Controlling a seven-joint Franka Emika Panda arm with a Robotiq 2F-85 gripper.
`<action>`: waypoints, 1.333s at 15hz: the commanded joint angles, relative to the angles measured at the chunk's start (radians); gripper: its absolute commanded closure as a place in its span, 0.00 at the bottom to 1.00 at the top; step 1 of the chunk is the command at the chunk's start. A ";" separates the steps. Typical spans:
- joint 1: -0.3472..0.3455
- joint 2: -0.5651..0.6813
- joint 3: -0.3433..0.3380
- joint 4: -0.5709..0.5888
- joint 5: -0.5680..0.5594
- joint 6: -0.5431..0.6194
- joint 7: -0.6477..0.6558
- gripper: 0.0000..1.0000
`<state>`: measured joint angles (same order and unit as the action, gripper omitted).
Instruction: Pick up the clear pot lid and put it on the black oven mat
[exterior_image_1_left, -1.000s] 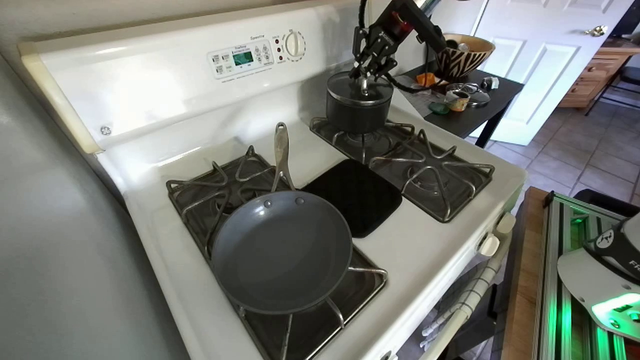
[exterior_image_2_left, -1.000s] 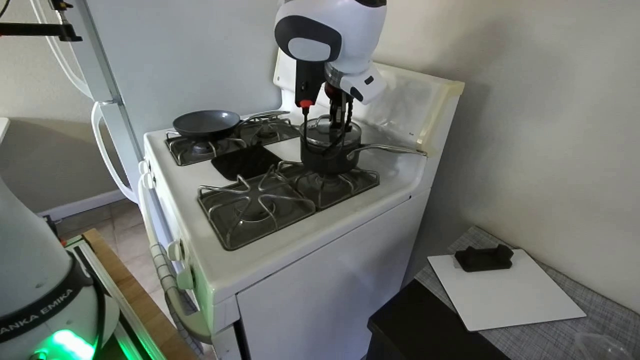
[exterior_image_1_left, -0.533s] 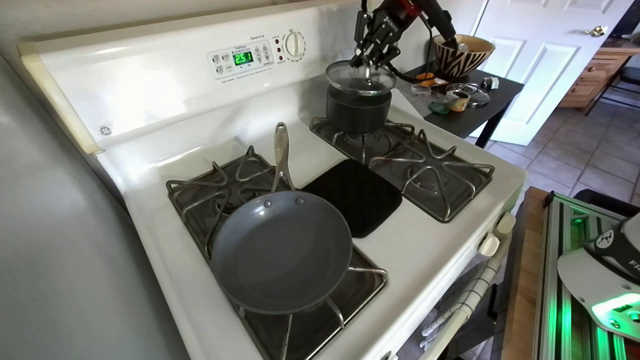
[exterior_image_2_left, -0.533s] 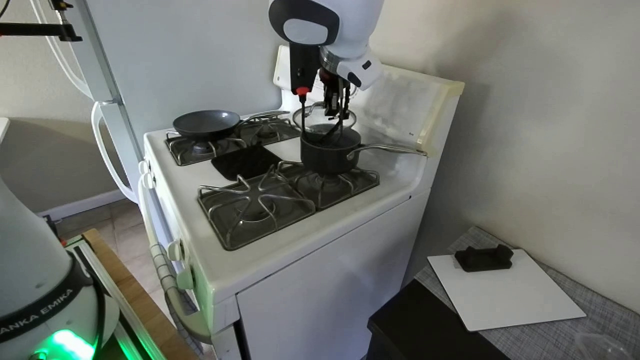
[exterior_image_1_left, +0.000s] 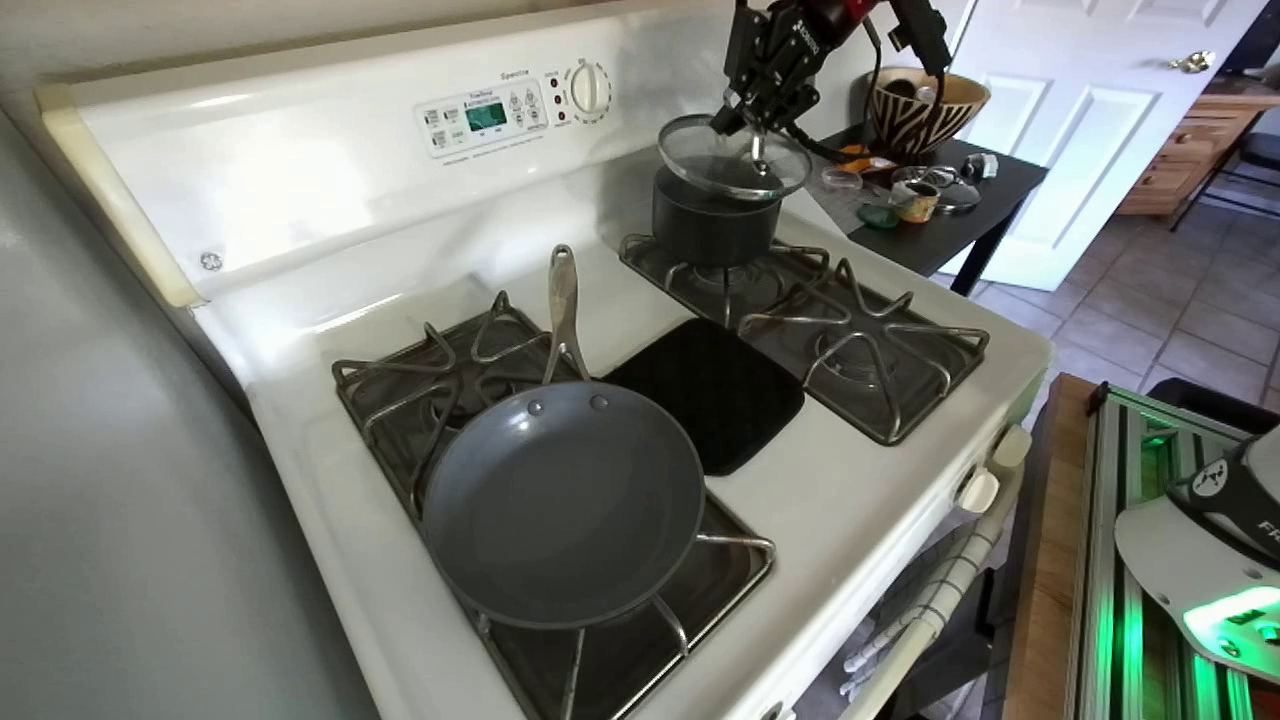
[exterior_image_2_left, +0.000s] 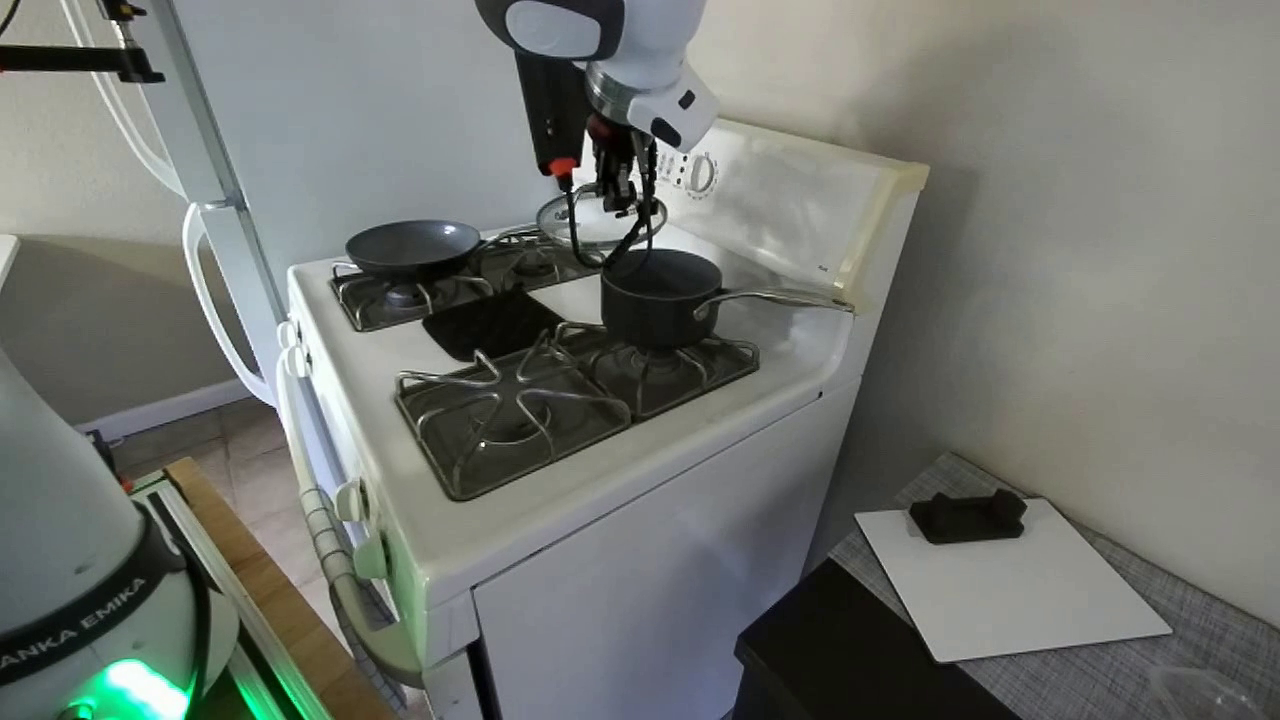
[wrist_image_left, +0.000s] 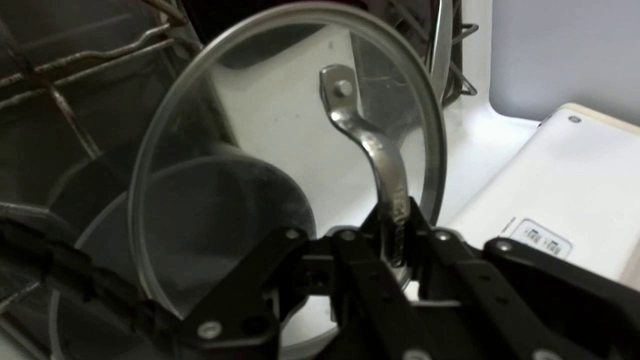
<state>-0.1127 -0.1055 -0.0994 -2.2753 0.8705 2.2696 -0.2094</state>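
The tool (wrist_image_left: 395, 225) gripped the lid (exterior_image_1_left: 710, 170) by its handle (wrist_image_left: 376, 145), higher than the pot (exterior_image_2_left: 650, 310) and apart from it, perhaps partly overhanging it. The mat (exterior_image_1_left: 712, 400) lay between the burners (exterior_image_2_left: 520, 400).

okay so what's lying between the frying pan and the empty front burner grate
The black mat lies between them, flat on the white stovetop; both exterior views show this.
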 joint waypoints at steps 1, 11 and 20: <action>0.031 -0.100 0.014 -0.106 -0.021 -0.019 -0.049 1.00; 0.120 -0.089 0.072 -0.196 -0.041 -0.007 -0.108 1.00; 0.157 0.056 0.104 -0.145 -0.036 0.021 -0.170 1.00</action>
<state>0.0370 -0.1014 -0.0053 -2.4558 0.8339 2.2762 -0.3601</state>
